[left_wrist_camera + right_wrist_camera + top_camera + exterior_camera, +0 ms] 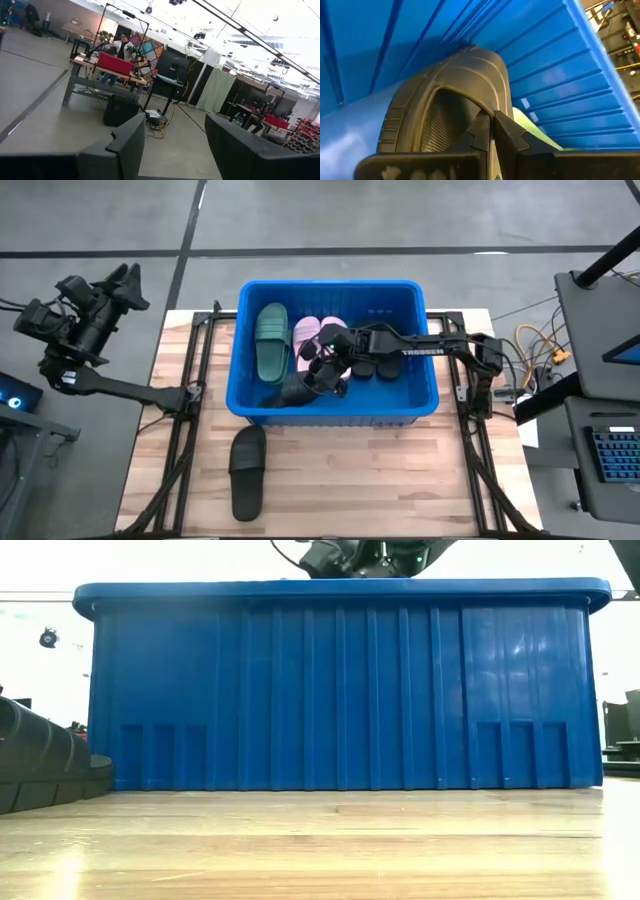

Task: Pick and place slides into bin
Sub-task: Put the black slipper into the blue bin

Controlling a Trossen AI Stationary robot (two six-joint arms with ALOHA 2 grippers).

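Observation:
The blue bin (330,285) (340,690) stands mid-table. Inside it lie a dark green slide (270,340), pink slides (320,332) and black slides (378,366). My right gripper (320,378) (491,125) reaches into the bin from the table's right side and is shut on a black slide (293,391) (445,90) by the bin's near-left wall. Another black slide (248,472) (40,765) lies flat on the table in front of the bin. My left gripper (128,283) (175,145) is open, raised beyond the table's left edge. My right gripper pinches the edge of the black slide's strap (487,111) between its two shut fingers. It comes slanting down from the table's right side. The slide stands tilted against the bin's blue wall (380,45); whether it rests on the bin's floor I cannot tell.
Black frame rails (190,395) run along both sides of the wooden table top. A light green patch (525,120) shows just beside the held slide in the right wrist view. Bare wood (380,480) lies in front of the bin, right of the loose black slide.

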